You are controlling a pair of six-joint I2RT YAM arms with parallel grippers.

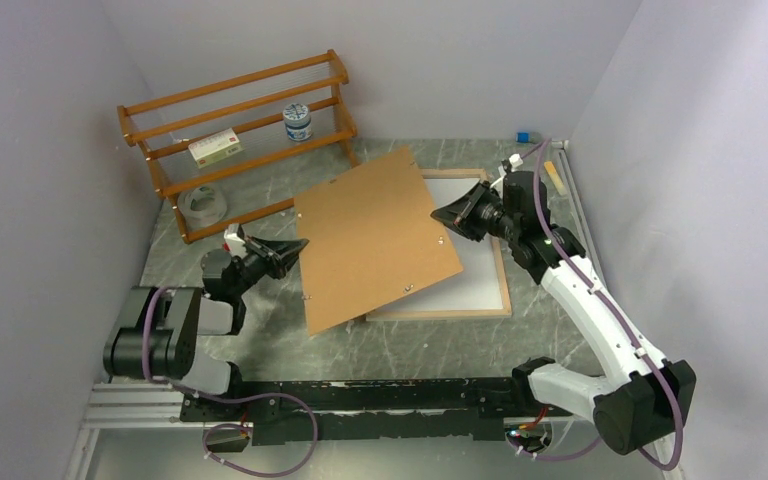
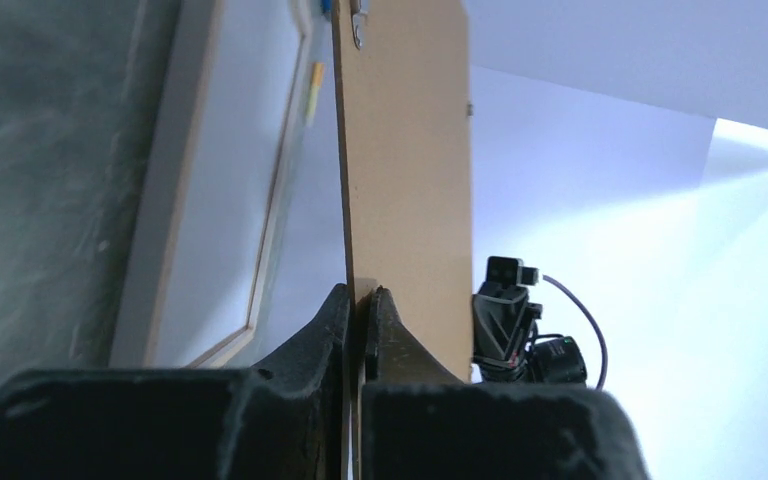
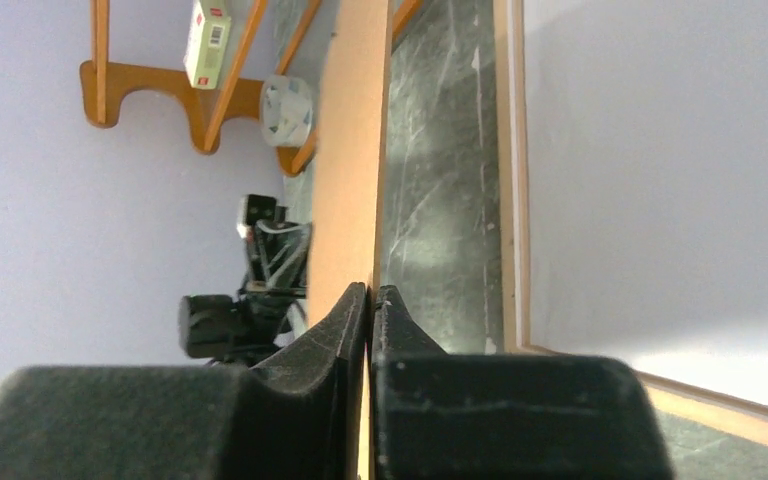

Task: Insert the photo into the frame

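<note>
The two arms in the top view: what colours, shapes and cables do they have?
The left arm is mostly black and grey; the right arm has white links between black joints. A purple cable runs along each. The left tool and the right tool are black, tapering wedges.

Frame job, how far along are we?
Done: the frame lies flat, its opening showing whitish; whether that is the photo face down, I cannot tell. In hand: left jaws and right jaws shut on opposite edges of the backing board, held partly over it. Left: probably seating the board.
</note>
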